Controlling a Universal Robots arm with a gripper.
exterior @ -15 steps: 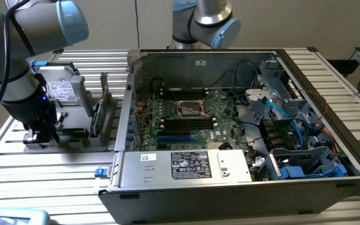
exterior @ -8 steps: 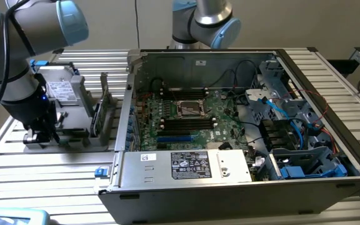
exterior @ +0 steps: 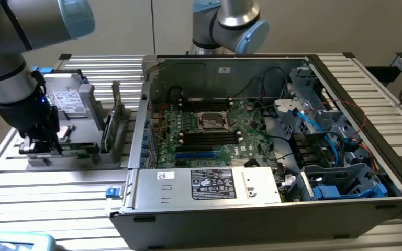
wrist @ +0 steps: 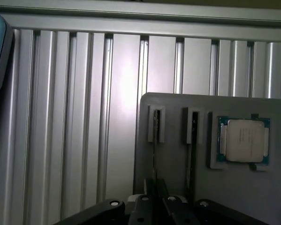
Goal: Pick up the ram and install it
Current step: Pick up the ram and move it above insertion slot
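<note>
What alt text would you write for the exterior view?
A robot arm's gripper hangs low at a grey parts holder on a slatted metal table. At the exterior view's right lies an open computer case, its green motherboard exposed.

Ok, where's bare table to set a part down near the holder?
Bare slats on the camera side of the holder, out to the case's front corner, are free. So is the strip beyond the case at the exterior view's right. Crowded: the gap between holder and case, and the case's cabled inside.
</note>
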